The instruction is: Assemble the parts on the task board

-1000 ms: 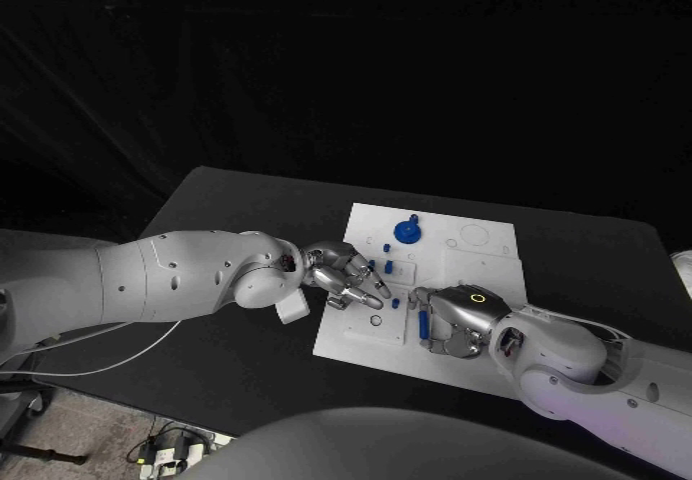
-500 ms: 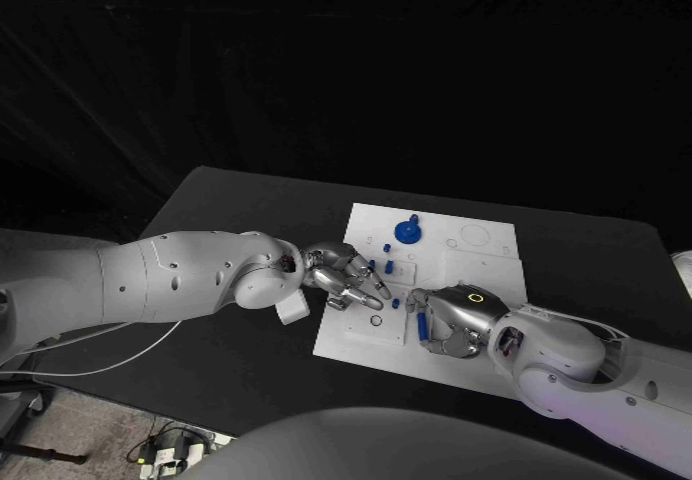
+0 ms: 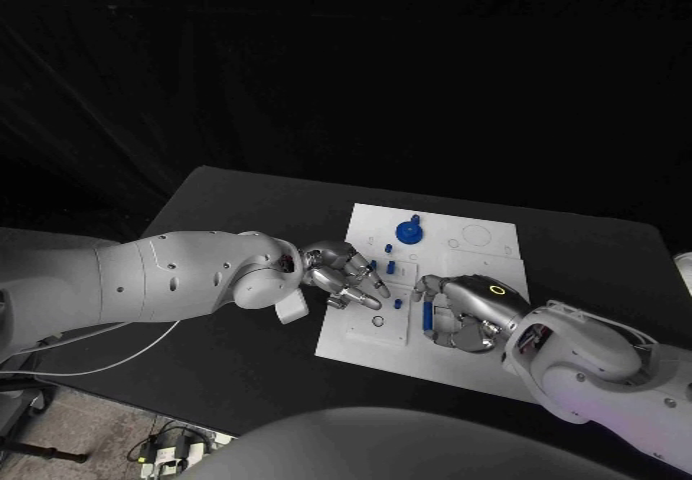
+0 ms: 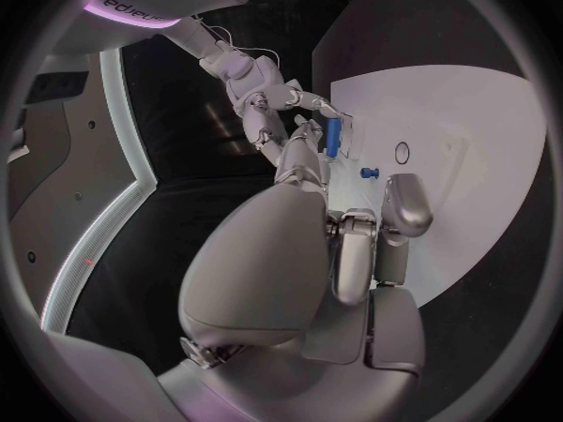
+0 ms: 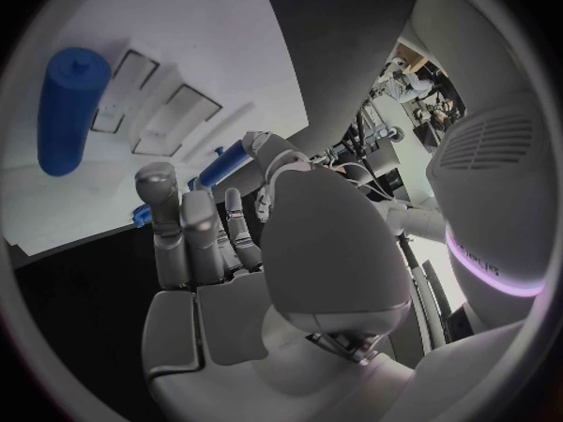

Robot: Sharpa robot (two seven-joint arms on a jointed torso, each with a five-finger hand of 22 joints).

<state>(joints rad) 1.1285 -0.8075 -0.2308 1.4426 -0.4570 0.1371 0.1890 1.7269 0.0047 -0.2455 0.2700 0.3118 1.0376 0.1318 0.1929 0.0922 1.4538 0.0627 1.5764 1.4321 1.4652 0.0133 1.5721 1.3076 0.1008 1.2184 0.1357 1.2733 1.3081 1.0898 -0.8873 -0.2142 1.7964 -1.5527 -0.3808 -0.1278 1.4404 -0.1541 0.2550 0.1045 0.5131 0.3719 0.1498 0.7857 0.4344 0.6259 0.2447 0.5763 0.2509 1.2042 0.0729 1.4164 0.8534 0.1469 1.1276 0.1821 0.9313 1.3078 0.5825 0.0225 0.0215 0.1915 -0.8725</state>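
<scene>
The white board [image 3: 476, 262] lies on the black desk [image 3: 231, 210], with a round blue part [image 3: 408, 233] standing near its far edge and small blue pegs [image 3: 378, 267] beside the left hand [image 3: 351, 277]. That hand hovers over the board with fingers loosely bent, holding nothing. The right hand [image 3: 462, 312] pinches a long blue peg [image 3: 427, 316] over the board; since a second ago it has moved slightly to the right.

Left hand [image 3: 351, 278] curled, empty; right hand [image 3: 459, 312] pinches something.
</scene>
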